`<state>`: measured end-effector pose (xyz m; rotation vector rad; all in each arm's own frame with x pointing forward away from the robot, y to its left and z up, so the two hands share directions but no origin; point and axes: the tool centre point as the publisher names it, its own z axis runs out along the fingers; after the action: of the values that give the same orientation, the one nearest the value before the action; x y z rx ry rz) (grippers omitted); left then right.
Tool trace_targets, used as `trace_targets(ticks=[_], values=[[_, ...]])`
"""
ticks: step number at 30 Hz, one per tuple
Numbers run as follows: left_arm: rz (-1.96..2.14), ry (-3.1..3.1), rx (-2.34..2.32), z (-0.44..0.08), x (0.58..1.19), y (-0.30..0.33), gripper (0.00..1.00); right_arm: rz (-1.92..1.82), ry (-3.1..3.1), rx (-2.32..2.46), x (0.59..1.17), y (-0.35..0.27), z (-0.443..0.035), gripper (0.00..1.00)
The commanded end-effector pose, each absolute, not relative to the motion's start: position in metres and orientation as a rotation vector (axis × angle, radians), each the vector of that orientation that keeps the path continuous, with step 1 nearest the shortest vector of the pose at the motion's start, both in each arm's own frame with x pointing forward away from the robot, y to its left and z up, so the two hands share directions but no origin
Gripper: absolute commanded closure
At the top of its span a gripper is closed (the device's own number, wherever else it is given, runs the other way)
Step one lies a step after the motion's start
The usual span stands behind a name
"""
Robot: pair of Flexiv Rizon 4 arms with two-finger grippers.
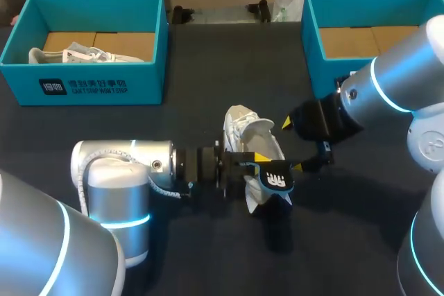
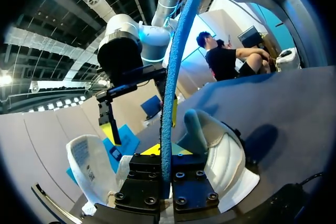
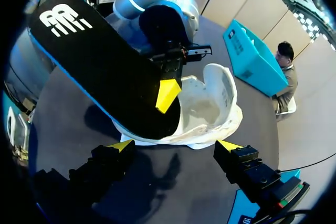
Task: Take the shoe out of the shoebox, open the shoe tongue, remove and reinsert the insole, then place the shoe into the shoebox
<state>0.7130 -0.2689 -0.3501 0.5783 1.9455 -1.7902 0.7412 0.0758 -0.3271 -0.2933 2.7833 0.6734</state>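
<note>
White shoe (image 1: 246, 133) mid-frame; black insole (image 1: 276, 179), white logo, blue edge. Teal shoebox (image 1: 83, 84) upper left, second teal shoebox (image 1: 322, 74) upper right, tan inside. Dark table (image 1: 208, 254). Yellow fingertips (image 3: 122, 145). Silver left arm (image 1: 104, 199), silver right arm (image 1: 409, 60), cyan rings.

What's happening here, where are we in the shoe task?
Insole step. The left end effector is shut on the black insole, holding it over the white shoe, which lies mid-table, outside both boxes. The right end effector is open beside the shoe, gripping nothing. The teal box on the left holds another white shoe; the teal box on the right shows only its cardboard floor. Can't tell whether the insole is coming out or going back in.
</note>
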Motion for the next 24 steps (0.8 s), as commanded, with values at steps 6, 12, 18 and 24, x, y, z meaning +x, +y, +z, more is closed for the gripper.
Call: trace_targets(ticks=[6, 12, 18, 24], values=[[-1.769, 1.978, 0.565, -0.365, 0.725, -0.277, 1.00, 0.672, 2.782, -0.292, 0.741, 0.077, -0.328, 0.00], [-1.784, 1.967, 0.554, -0.346, 0.719, -0.268, 0.64, 0.672, 2.782, -0.292, 0.741, 0.077, -0.328, 0.00], [-1.786, 1.963, 0.560, -0.329, 0.710, -0.262, 0.64, 0.672, 2.782, -0.292, 0.741, 0.077, -0.328, 0.00], [-1.773, 2.002, 0.548, -0.319, 0.703, -0.255, 0.60, 0.672, 2.782, -0.292, 0.741, 0.077, -0.328, 0.00]])
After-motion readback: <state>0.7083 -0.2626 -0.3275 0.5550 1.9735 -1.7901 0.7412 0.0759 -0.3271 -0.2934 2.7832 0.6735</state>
